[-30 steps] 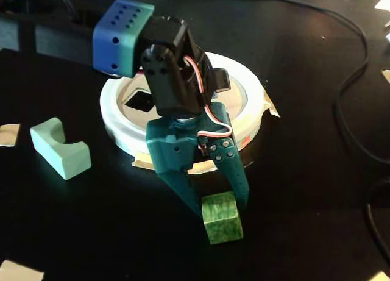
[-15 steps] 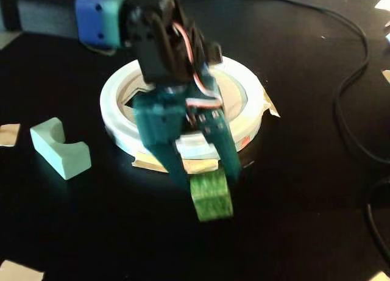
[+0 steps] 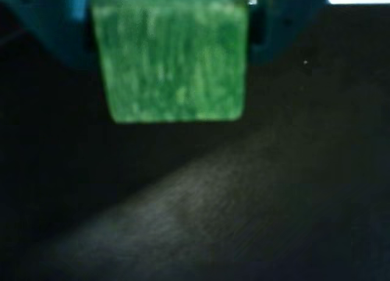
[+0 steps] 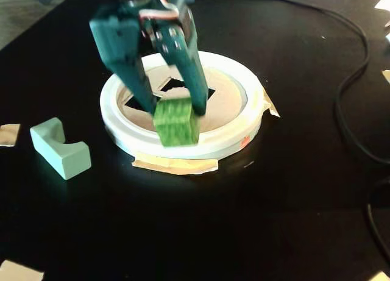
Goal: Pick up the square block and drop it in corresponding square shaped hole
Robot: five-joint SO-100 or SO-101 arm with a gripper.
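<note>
Above the near rim of the white ring point(image 4: 241, 135), the green cube point(image 4: 175, 122) was held clamped in the gripper point(image 4: 174, 107); the square hole point(image 4: 173, 85) behind stood empty.

In the fixed view, the round tan panel with a thick white rim point(image 4: 247, 125) lies at centre on the black table point(image 4: 292, 208). The small dark square cutout point(image 4: 172, 85) sits in the panel, behind the small green marbled cube point(image 4: 175, 121). The pale mint notched block point(image 4: 61, 148) lies left of the panel, apart from it. A black cable point(image 4: 350, 80) runs along the right.
</note>
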